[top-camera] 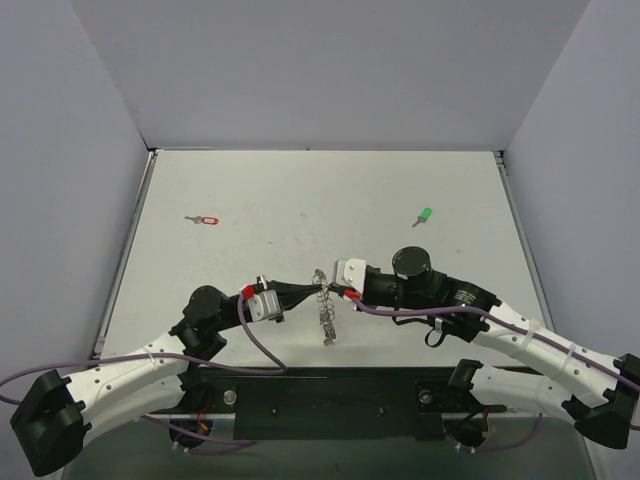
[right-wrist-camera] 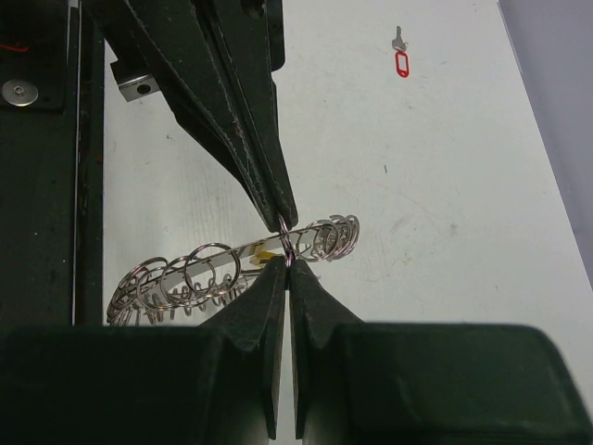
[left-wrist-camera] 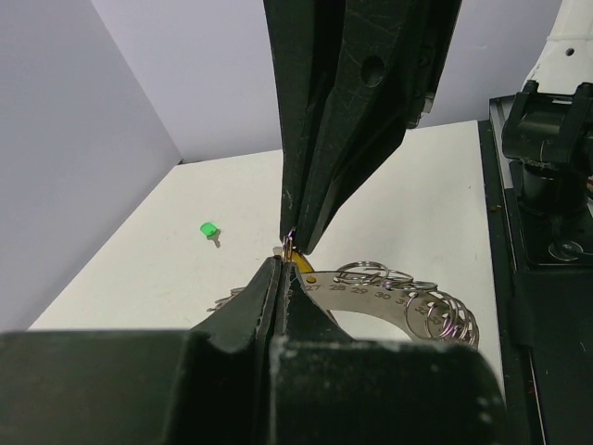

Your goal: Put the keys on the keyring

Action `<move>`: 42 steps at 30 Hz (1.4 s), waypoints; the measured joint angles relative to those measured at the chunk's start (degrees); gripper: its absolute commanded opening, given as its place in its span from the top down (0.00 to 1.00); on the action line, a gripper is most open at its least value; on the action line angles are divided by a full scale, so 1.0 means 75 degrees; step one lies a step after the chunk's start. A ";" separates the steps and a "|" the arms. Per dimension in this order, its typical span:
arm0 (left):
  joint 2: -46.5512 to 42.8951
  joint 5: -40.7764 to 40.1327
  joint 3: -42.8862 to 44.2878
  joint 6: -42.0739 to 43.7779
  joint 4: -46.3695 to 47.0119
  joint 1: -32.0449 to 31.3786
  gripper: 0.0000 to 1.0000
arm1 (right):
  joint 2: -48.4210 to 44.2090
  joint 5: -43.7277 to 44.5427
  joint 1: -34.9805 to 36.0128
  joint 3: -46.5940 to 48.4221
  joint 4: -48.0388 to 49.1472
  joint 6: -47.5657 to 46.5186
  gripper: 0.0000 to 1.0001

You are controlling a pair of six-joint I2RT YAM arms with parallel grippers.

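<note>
The keyring [top-camera: 326, 318] is a silver numbered hoop lined with many small split rings, and it hangs between both grippers above the table's near middle. My left gripper [top-camera: 310, 289] and right gripper [top-camera: 334, 291] meet tip to tip. Both are shut on the same small split ring [right-wrist-camera: 288, 243] of the keyring [right-wrist-camera: 218, 264]. In the left wrist view my left gripper [left-wrist-camera: 278, 263] pinches that ring [left-wrist-camera: 288, 247] from below. A yellow plastic bit [left-wrist-camera: 305, 268] sits on the hoop beside it. A red-headed key [top-camera: 205, 220] lies far left and a green-headed key [top-camera: 423, 216] far right.
White table with a raised border, grey walls around it. The black base plate [top-camera: 330, 395] and purple cables [top-camera: 260, 350] run along the near edge. The red key also shows in the right wrist view [right-wrist-camera: 401, 61], the green key in the left wrist view [left-wrist-camera: 208, 229].
</note>
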 measured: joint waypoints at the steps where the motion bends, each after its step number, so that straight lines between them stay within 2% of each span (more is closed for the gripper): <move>1: 0.0000 -0.0032 0.0050 0.0000 -0.0128 -0.0003 1.00 | 0.0003 0.0015 0.0000 0.0012 -0.0029 -0.0023 1.00; 28: -0.0050 -0.0723 0.0539 0.0154 -0.1553 -0.0184 1.00 | 0.0321 0.0358 0.0140 0.0315 -0.0525 -0.0621 1.00; 42: -0.0044 -0.1005 0.0699 -0.0154 -0.1973 -0.0195 1.00 | 0.0417 0.0609 0.0277 0.0315 -0.0562 -0.1026 1.00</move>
